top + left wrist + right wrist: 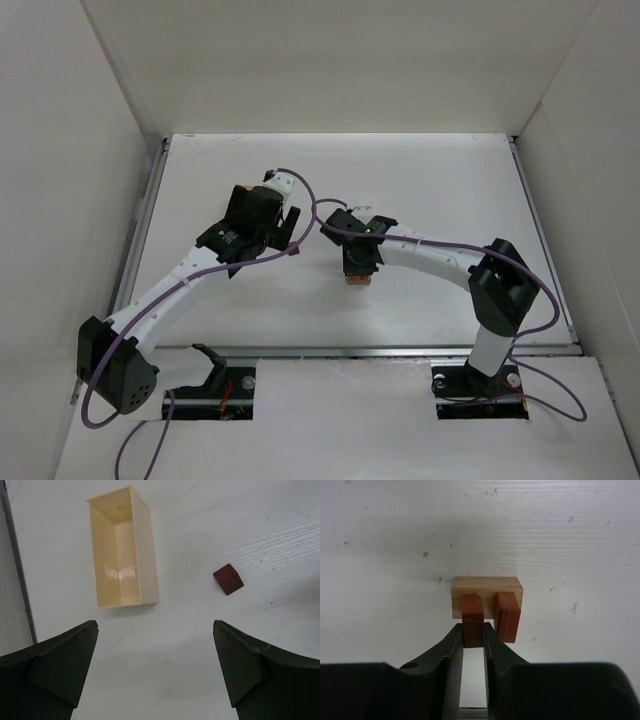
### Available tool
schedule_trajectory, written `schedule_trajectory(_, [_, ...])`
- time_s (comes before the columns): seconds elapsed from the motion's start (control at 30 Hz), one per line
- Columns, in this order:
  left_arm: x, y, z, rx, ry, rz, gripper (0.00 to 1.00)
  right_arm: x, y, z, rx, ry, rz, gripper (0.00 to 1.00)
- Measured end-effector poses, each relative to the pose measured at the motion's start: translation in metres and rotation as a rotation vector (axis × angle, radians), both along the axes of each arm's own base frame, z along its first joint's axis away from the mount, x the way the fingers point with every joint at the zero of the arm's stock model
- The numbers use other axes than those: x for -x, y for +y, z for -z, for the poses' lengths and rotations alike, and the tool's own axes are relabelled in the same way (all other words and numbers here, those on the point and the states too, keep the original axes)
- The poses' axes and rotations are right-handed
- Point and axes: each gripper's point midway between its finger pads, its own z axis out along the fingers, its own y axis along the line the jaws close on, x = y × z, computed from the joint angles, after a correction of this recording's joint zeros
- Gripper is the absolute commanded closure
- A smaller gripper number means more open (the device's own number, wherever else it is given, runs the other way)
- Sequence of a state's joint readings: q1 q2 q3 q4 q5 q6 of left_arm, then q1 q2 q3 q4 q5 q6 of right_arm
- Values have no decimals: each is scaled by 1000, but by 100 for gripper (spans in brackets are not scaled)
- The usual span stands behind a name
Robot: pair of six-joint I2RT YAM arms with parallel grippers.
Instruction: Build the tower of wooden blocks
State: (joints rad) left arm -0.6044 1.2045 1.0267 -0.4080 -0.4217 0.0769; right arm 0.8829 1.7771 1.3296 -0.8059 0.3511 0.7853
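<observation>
Right hand (472, 630) clamped on red-brown block (472, 612), beside orange block (507, 622), against tan block (485, 585) on the bench (380, 540). Looks light, rigid, slick: I'd pinch flat sides squarely. Left hand (155, 625) open, empty.

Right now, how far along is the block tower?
Done: a reddish-orange block appears to stand on the tan oblong block. In hand: the right hand is shut on a darker brown block beside it. Still to do: a dark red cube lies loose on the table, apart from the tray; the open left hand hovers nearby.
</observation>
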Motion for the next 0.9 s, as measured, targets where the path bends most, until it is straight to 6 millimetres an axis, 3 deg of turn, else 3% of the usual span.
schedule_trajectory(0.9, [0, -1, 0, 3, 2, 5, 1, 0, 0, 5, 12, 7, -7, 100])
